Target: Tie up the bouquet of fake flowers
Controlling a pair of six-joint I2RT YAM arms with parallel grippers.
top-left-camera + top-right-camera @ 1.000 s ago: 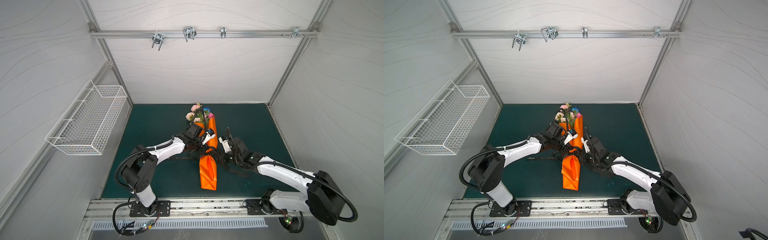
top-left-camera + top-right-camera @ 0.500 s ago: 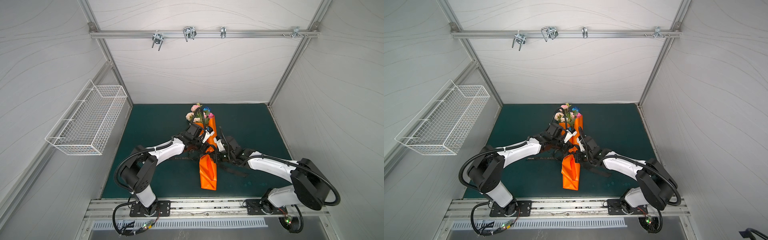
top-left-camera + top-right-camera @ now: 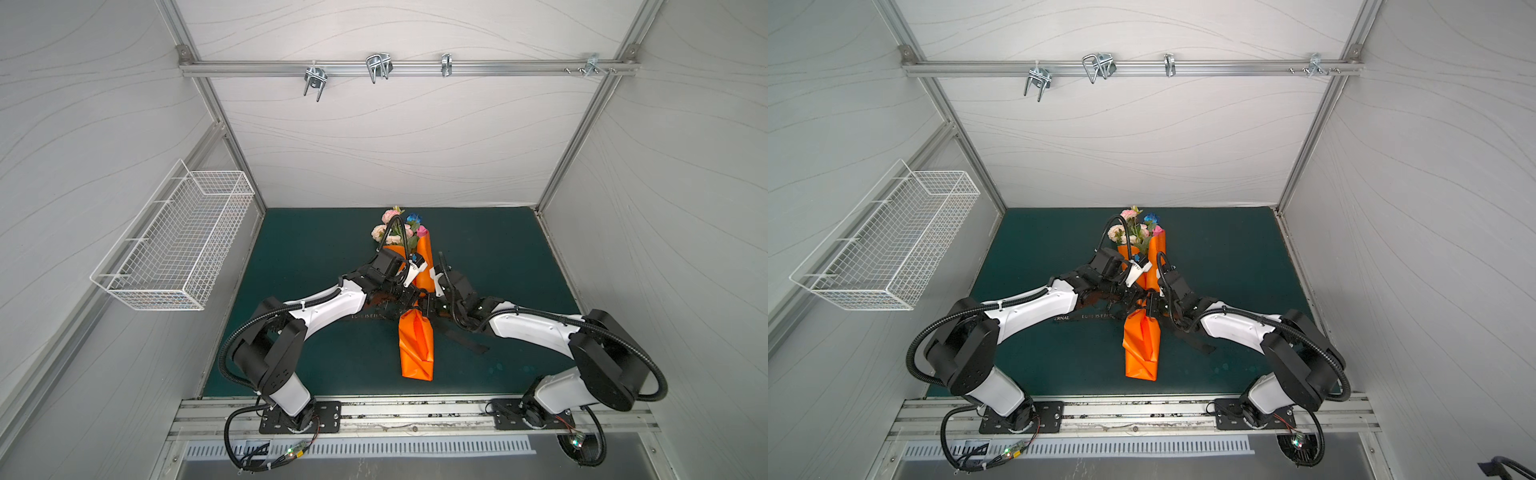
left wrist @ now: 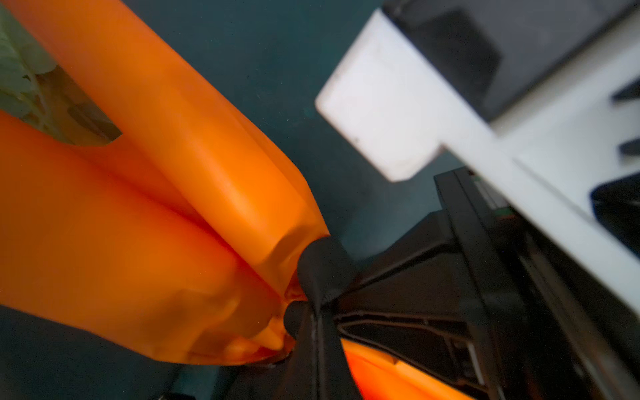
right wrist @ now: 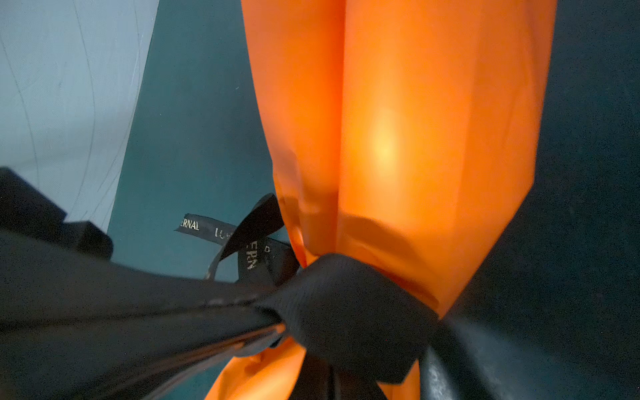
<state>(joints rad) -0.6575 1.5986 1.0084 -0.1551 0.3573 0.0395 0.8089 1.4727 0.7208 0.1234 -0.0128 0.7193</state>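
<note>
both pincers clamped at the ribbon knot

nearest the front edge, the folded lower end of the orange wrapping paper (image 3: 415, 349) is laid flat on the green mat (image 3: 311, 257). at its cinched waist a black ribbon (image 5: 346, 304) is knotted. the ribbon is pinched there by the left gripper (image 3: 409, 296) and the right gripper (image 3: 429, 306), each closed tight on it. farther back, the bouquet of fake flowers (image 3: 397, 230) is seen lying wrapped, its blooms poking from the paper's far end.
</note>
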